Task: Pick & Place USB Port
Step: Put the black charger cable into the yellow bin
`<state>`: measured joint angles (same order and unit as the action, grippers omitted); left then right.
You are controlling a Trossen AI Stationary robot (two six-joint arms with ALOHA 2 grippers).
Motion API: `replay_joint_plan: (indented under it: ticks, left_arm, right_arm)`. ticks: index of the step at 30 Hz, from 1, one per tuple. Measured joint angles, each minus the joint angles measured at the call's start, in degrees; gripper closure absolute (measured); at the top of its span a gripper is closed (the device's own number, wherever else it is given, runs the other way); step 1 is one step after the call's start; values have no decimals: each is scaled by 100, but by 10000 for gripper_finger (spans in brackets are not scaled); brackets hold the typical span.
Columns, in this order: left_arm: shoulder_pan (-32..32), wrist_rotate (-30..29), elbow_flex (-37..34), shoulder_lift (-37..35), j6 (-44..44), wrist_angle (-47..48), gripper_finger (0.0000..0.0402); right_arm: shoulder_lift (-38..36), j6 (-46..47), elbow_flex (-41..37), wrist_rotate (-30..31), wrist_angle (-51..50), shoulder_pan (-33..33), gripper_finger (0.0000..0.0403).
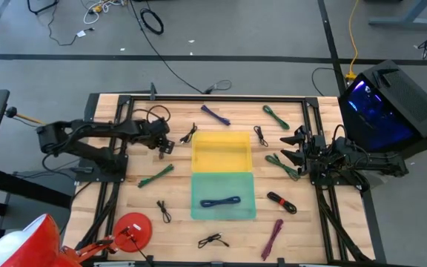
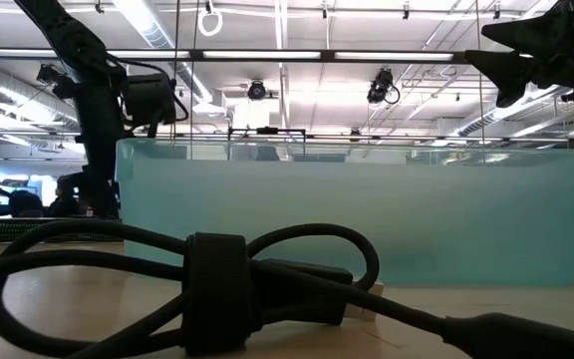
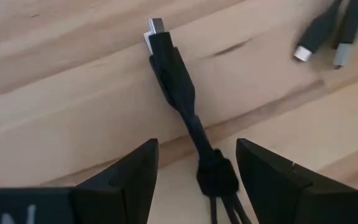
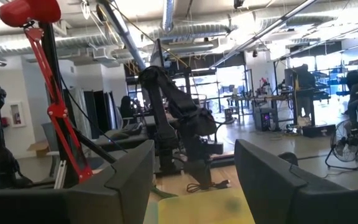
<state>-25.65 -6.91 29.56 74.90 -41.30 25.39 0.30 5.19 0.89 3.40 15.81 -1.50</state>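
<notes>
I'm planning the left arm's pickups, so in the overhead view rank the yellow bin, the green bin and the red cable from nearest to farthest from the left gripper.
From the left gripper:
1. yellow bin, just right of it
2. green bin, toward the near edge
3. red cable, right side, beyond both bins

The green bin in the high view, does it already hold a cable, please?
Yes, a blue cable lies inside the green bin, while the yellow bin beside it looks bare.
</notes>
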Motion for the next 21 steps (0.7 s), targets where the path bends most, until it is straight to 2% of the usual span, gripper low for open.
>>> replay_joint_plan:
  ticks: [5, 7, 9, 13, 14, 18, 21]
  left_arm:
    - [5, -78, 9, 323, 118, -298, 184]
    - [2, -74, 32, 385, 270, -328, 199]
    - [9, -96, 33, 397, 301, -312, 234]
    - [20, -77, 31, 323, 482, -361, 363]
    - [32, -77, 25, 299, 558, -365, 379]
    - [138, -38, 179, 185, 667, -274, 388]
    - [327, -146, 591, 50, 874, 216, 388]
  right_arm:
    - [0, 0, 0, 0, -2, -1, 179]
    - [0, 0, 0, 0, -2, 0, 179]
    - [0, 0, 0, 0, -4, 0, 179]
    - [0, 1, 0, 4, -3, 0, 179]
    - [0, 1, 0, 4, -4, -1, 179]
    - [0, 3, 0, 22, -6, 0, 179]
    - [0, 4, 0, 22, -28, 0, 179]
